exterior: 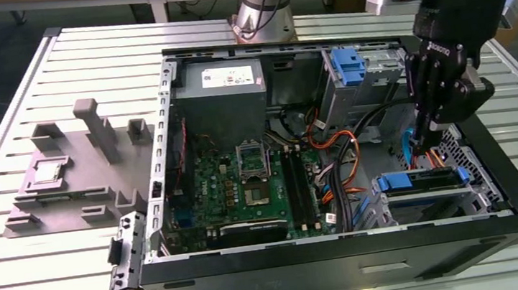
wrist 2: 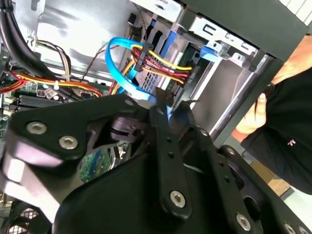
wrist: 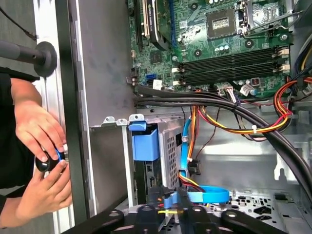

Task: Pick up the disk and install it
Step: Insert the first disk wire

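The disk (exterior: 421,181) sits in the lower drive cage at the exterior view's right, inside the open computer case (exterior: 348,262). Its blue carrier bracket (wrist: 145,144) faces out and its label is hidden. My gripper (exterior: 420,146) reaches down into the case just above that cage. In both wrist views its fingers are closing around a flat blue data cable (wrist: 209,196), which loops past the cage. In the second wrist view the gripper (wrist 2: 171,109) is close to the red, yellow and black power wires (wrist 2: 163,66) plugged in behind the cage.
A person's hands (wrist: 41,146) hold a small black device outside the case. Thick black cables (wrist: 234,109) and orange wires cross the case floor. Beside them lie the motherboard (exterior: 243,183), a grey power supply (exterior: 224,84) and an upper bay with a blue bracket (exterior: 351,63). A grey fixture (exterior: 79,171) stands outside.
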`<action>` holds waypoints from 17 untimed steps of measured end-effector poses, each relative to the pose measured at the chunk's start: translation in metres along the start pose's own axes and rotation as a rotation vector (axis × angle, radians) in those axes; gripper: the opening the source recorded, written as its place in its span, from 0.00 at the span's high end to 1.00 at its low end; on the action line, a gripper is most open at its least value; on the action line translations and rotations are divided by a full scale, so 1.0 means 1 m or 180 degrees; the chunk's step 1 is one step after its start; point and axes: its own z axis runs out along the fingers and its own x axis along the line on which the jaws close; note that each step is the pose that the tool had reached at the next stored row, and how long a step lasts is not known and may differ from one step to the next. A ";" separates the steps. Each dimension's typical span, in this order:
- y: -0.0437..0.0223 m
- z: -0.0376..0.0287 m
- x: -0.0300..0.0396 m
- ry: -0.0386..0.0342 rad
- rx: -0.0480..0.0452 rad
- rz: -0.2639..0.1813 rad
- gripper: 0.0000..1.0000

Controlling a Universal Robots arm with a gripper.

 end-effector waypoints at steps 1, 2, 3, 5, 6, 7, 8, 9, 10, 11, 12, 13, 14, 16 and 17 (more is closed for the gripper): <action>0.0000 0.0008 -0.0003 0.0000 0.0000 0.0000 0.77; 0.0000 0.0013 -0.0005 0.0000 0.0000 0.0000 0.84; 0.0000 0.0015 -0.0004 0.0000 0.0000 0.0000 0.84; -0.0001 0.0021 0.0004 0.0000 0.0000 0.0000 0.84; -0.0002 0.0025 0.0013 0.0000 0.0000 0.0000 0.84; -0.0003 0.0032 0.0026 0.0000 0.0001 -0.0001 0.84; -0.0005 0.0040 0.0042 0.0000 0.0002 -0.0003 0.84; -0.0006 0.0047 0.0055 0.0000 0.0004 -0.0006 0.84; -0.0007 0.0055 0.0068 -0.0001 0.0006 -0.0010 0.84; -0.0007 0.0064 0.0081 -0.0001 0.0010 -0.0014 0.84; -0.0005 0.0074 0.0094 -0.0003 0.0014 -0.0018 0.84; -0.0004 0.0084 0.0105 -0.0007 0.0017 -0.0022 0.84; -0.0003 0.0094 0.0112 -0.0018 0.0019 -0.0025 0.84; -0.0001 0.0110 0.0124 -0.0067 0.0020 -0.0026 0.84; 0.0000 0.0114 0.0129 -0.0103 0.0019 -0.0026 0.84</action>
